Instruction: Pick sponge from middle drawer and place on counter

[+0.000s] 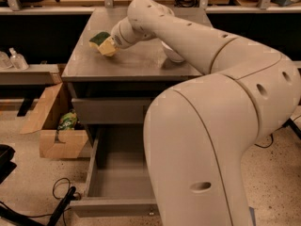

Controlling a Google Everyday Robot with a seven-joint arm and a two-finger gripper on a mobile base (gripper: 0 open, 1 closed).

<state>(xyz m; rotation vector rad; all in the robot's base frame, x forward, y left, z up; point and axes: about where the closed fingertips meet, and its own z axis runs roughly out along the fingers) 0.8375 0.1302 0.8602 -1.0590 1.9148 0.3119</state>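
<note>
White bowl (170, 55) obstructs counter (136, 62) right; hand (111, 41) releases sponge (102, 42) over left.

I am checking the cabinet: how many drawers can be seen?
2. One shut drawer just under the counter; one open drawer below it, pulled out. The arm may hide others. The gripper is releasing the sponge over the counter.

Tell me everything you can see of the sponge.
The sponge is small, with a dark green scouring face over a pale yellow foam body. It is tilted, green face up and to the left, at the tip of the gripper, over the left part of the grey counter. Whether its lower edge touches the counter cannot be told. The gripper hides its right side.
</note>
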